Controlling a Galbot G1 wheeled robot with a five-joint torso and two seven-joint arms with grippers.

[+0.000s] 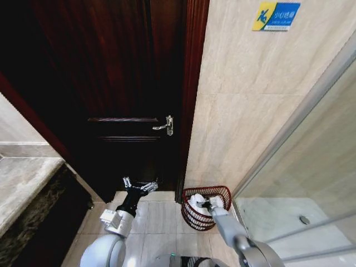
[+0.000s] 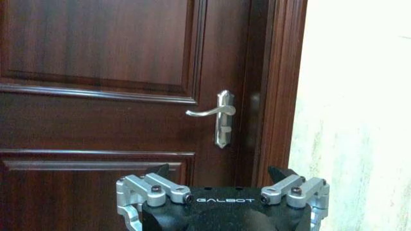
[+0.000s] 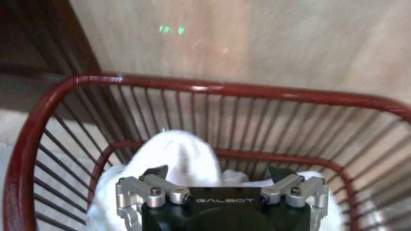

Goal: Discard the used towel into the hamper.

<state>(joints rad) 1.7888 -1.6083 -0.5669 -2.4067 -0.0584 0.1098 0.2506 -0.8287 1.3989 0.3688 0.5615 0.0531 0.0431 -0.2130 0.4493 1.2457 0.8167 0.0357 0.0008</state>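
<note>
Right gripper [image 1: 204, 203]: reaching down over the rim of the hamper [image 1: 221, 192], its fingers spread apart and holding nothing, sitting directly above the white towel [image 3: 180, 154]. Towel: lying bunched inside the hamper, mounding up towards the left side in the right wrist view, and showing as a pale mass [image 1: 196, 200] within the basket in the head view. Hamper [image 3: 212, 89]: half-round, dark red-brown, made of thin open bars flaring wider at the rim, standing on the tiled floor [image 1: 161, 217] at the foot of the beige stone wall [image 1: 245, 111], just right of the door frame and just left of the glass shower partition [image 1: 311, 167]. Left gripper [image 1: 139, 186]: hanging idle to the left of the hamper, fingers splayed wide and carrying nothing, pointing at the dark wooden door [image 2: 96, 72]. Door handle [image 2: 215, 113]: silver lever on a narrow plate, facing the left gripper [image 2: 222, 185] from beyond it. Bench [image 1: 25, 183]: grey stone top occupying the near left edge of the head view.
</note>
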